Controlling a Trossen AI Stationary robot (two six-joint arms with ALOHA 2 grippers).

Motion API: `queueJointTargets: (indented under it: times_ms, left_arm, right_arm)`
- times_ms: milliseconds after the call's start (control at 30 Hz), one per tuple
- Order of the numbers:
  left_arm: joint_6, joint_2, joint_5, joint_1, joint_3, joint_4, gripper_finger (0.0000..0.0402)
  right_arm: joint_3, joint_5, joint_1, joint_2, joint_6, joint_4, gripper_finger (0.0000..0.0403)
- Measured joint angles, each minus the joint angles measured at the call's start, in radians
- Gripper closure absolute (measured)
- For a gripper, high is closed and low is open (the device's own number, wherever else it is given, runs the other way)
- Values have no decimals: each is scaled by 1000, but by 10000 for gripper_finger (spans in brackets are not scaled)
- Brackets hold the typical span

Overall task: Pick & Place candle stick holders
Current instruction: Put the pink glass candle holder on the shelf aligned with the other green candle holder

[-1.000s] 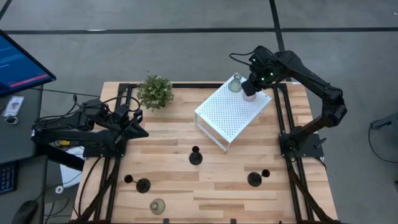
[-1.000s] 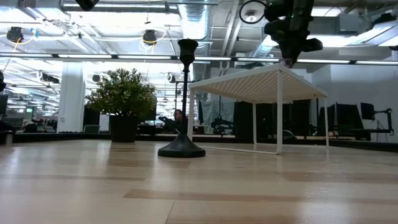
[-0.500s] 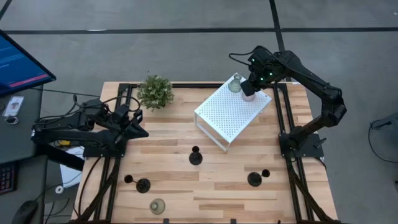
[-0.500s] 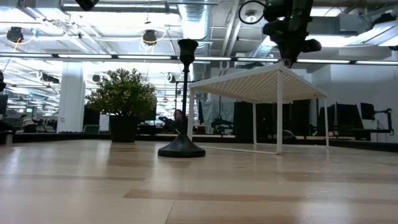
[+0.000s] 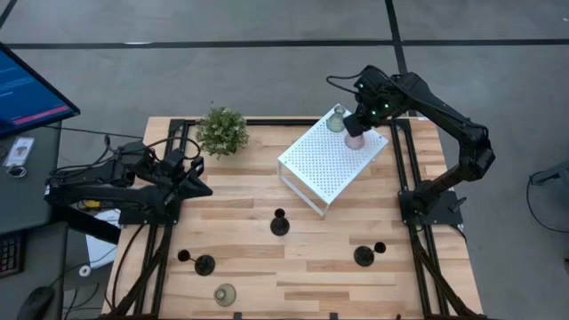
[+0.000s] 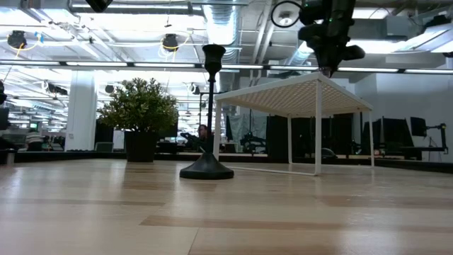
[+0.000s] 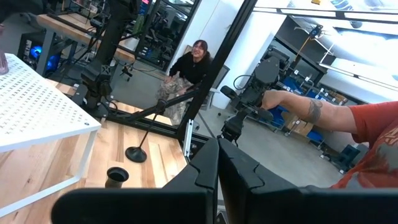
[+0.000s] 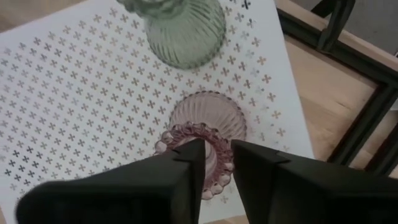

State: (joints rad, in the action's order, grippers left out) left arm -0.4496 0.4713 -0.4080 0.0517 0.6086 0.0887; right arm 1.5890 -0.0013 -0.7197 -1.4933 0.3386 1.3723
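A pink glass holder (image 8: 210, 124) stands on the white perforated box (image 5: 324, 164), near its far right corner, next to a greenish glass holder (image 5: 336, 120). My right gripper (image 8: 217, 165) is over the pink holder and opening at its top. Three black holders (image 5: 280, 222) (image 5: 204, 264) (image 5: 364, 256) stand on their round bases on the wooden table. A second greenish glass holder (image 5: 225, 294) stands near the front edge. My left gripper (image 5: 199, 184) waits at the table's left, shut and empty. My right gripper is letting go of the pink holder's beaded top rim (image 8: 225, 152). One finger (image 8: 189, 162) seems to be inside the ring and the other (image 8: 252, 165) outside it. The fingers come from above, pointing down. The holder is upright with its base on the box top.
A green potted plant (image 5: 222, 131) stands at the far left of the table. Dark frame rails (image 5: 404, 169) run along both sides. A person's arm (image 7: 323, 115) shows beyond the table in the left wrist view.
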Motion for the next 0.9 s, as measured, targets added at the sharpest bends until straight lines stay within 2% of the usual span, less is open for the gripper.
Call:
queueJointTargets:
  times_ms: [567, 900]
  left_arm:
    - [-1, 0, 0, 0, 0, 0, 392]
    - [-1, 0, 0, 0, 0, 0, 392]
  right_arm:
    - [0, -9, 0, 0, -14, -23, 301]
    - [0, -20, 0, 1, -16, -24, 216]
